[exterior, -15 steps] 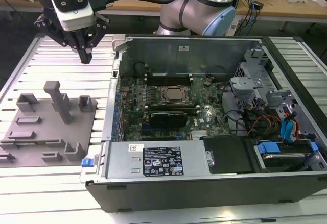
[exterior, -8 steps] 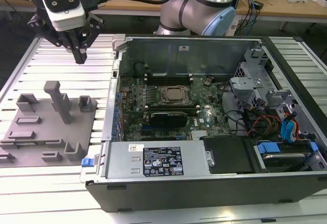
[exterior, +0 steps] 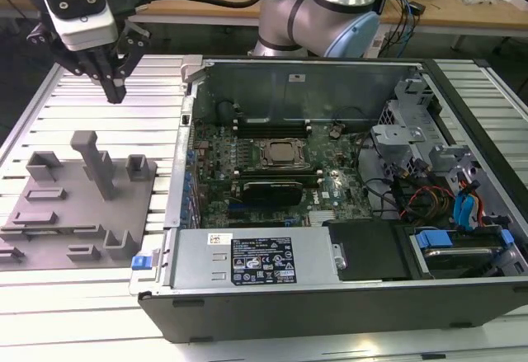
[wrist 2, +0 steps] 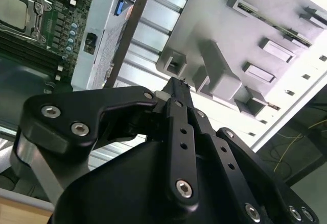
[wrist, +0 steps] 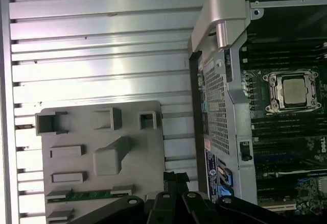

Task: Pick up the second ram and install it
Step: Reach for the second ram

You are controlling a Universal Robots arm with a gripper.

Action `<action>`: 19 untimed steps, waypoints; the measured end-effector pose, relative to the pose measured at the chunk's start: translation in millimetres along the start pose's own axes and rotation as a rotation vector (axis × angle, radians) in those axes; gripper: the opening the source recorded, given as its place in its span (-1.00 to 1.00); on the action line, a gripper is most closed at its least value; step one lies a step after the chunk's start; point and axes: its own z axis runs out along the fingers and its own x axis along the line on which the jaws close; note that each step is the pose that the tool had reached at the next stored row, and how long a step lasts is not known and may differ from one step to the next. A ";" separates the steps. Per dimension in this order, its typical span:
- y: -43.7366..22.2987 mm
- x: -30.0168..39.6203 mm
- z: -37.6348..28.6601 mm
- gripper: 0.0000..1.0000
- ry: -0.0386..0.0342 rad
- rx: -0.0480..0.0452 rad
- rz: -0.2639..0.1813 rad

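Black two-fingered gripper (exterior: 115, 91) hangs at the exterior view's left, its fingers pressed together on nothing.
Beneath it sits the grey plastic fixture plate (exterior: 74, 205) with an upright post (exterior: 97, 164). The thin dark green second ram (wrist: 87, 195) lies seated in holders on the plate, long axis aimed toward the open black computer case (exterior: 330, 296) rightward.

Ribbed metal table (exterior: 74, 317) gleams; the fixture (exterior: 82, 205) is matt grey plastic, the gripper (exterior: 115, 94) matt black, the case (exterior: 280, 77) dull grey metal.

Ram (wrist: 89, 195) on fixture plate (exterior: 78, 213) beside case (exterior: 330, 300)
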 end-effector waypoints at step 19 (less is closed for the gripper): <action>-1.9 26.4 -0.2 -0.79 0.0000 0.0000 0.000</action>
